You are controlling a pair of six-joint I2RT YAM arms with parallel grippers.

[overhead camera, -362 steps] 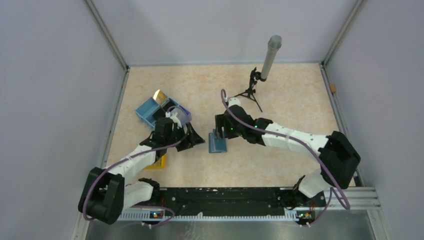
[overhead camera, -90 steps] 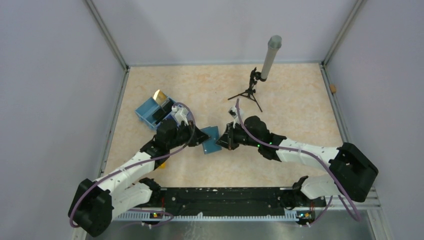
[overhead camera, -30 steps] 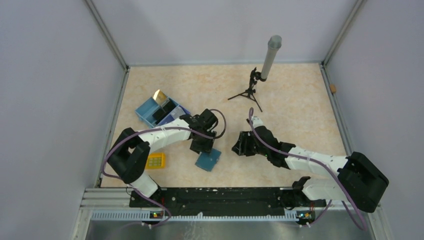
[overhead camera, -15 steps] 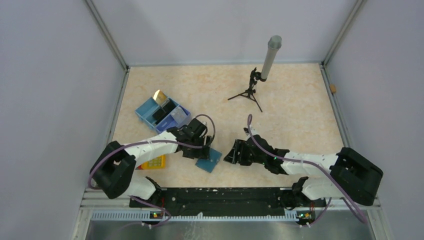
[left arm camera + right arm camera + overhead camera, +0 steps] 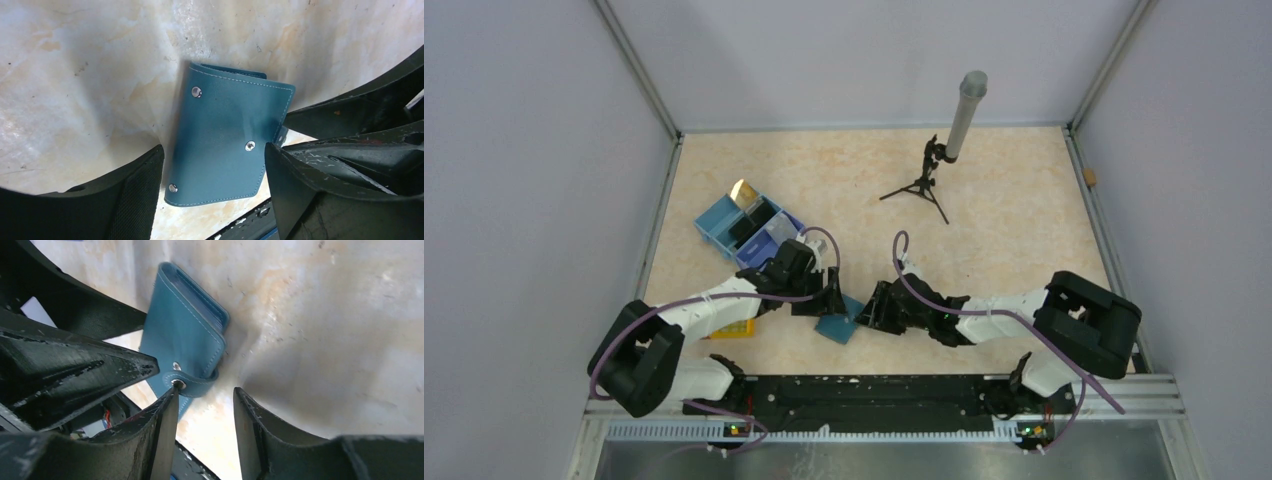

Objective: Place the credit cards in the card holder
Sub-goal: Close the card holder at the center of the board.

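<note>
Left claw (image 5: 214, 150) wide astride the closed holder (image 5: 230, 125), right claw (image 5: 206, 392) half-open at its clasp (image 5: 192, 378); a slip could shove it away.

Left claw (image 5: 830, 303) and right claw (image 5: 871, 310) hem the card holder (image 5: 835, 328) on 2 sides; room lies toward the tripod (image 5: 920, 188).

Bright even overhead light; soft shadows; faint sheen on card holder (image 5: 225, 145); wrist-view edges warped.

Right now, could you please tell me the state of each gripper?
Left gripper: open, jaws either side of the holder.
Right gripper: open, empty, one fingertip at the holder's clasp.
</note>
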